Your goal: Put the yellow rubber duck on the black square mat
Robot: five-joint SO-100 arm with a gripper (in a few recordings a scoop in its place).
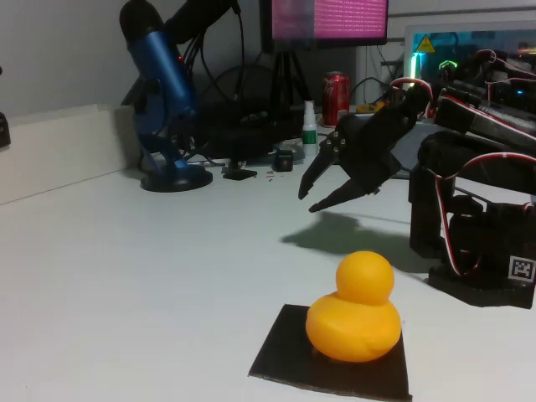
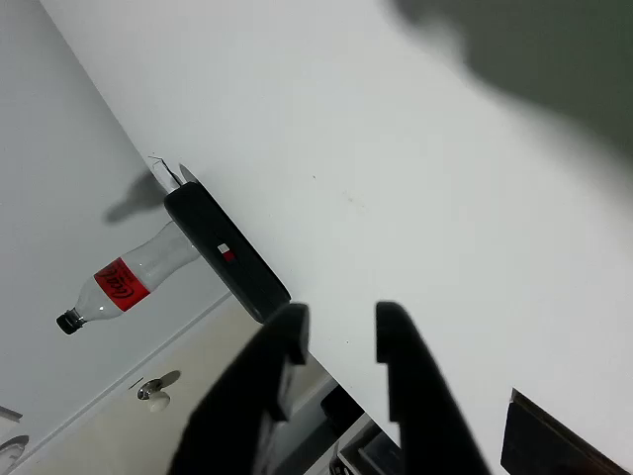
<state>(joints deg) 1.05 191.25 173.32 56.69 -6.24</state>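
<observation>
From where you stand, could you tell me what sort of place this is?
Probably a home office or hobby desk: a blue desktop microphone on its stand, a lit monitor behind, and a red drinks can among cables on the white table.

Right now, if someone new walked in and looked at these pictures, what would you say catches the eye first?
The yellow rubber duck stands out at once, sitting on the black square mat at the front of the white table in the fixed view. Behind it the black robot hand hangs above the table with its fingers apart, holding nothing. At the back, a blue microphone on its stand and a red can add colour.
</observation>
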